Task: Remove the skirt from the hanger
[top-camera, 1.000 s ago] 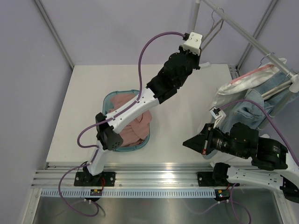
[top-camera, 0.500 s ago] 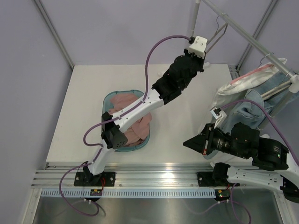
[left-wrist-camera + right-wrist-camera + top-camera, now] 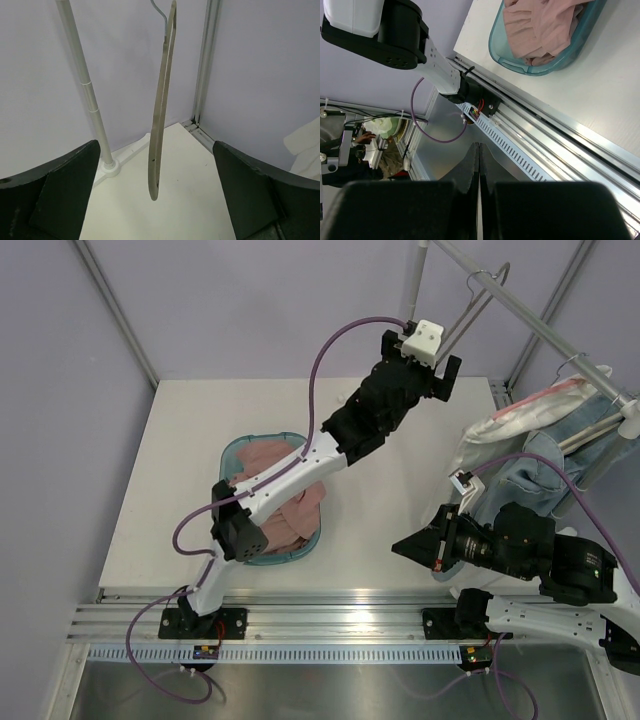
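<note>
Lying crumpled in the teal basket on the left of the table, the pink skirt is off its hanger. Further right, the left gripper is raised with its jaws spread wide and holds nothing. The bare hanger hangs from the rail just ahead, touching neither finger. The right gripper sits low with its fingers pressed together, empty, beside denim garments hanging at the far right.
</note>
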Controlling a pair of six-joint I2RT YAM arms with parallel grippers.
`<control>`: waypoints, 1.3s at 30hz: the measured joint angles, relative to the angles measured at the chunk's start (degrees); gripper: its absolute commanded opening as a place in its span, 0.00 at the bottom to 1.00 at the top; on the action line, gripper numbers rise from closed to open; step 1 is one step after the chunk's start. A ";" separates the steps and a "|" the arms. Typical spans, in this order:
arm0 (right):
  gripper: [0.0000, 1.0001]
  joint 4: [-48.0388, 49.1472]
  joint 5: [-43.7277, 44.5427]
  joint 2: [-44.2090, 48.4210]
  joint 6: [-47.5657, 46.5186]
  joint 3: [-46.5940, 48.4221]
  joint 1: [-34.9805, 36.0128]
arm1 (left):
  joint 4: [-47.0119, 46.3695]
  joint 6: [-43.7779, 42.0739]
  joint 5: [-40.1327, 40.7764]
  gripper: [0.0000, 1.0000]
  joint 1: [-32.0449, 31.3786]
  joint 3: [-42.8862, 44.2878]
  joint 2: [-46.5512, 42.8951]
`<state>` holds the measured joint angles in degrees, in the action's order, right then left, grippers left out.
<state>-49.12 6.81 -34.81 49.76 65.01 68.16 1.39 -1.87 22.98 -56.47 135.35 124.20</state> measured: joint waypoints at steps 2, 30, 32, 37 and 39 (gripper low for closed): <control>0.00 0.00 0.07 -0.02 0.00 0.00 0.00 | 0.72 -1.25 0.76 0.99 0.00 -0.17 -1.20; 0.00 9.46 6.62 -0.52 7.72 -24.83 0.00 | 30.34 3.85 -33.57 0.96 -5.64 -4.15 -12.11; 0.00 9.44 6.62 0.55 7.74 -24.87 0.00 | 31.63 3.56 -34.25 0.96 -5.73 -4.63 -11.45; 0.00 9.46 6.60 2.25 7.96 -24.94 0.00 | 31.17 2.51 -34.47 0.97 -5.77 -4.57 -11.32; 0.00 9.46 6.58 2.56 8.11 -25.24 0.00 | 31.12 1.79 -34.07 0.97 -5.84 -4.55 -11.32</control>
<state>-39.66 13.39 -32.25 57.87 39.77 68.16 32.51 -0.08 -11.09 -62.30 130.80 112.88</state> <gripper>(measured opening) 0.009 0.960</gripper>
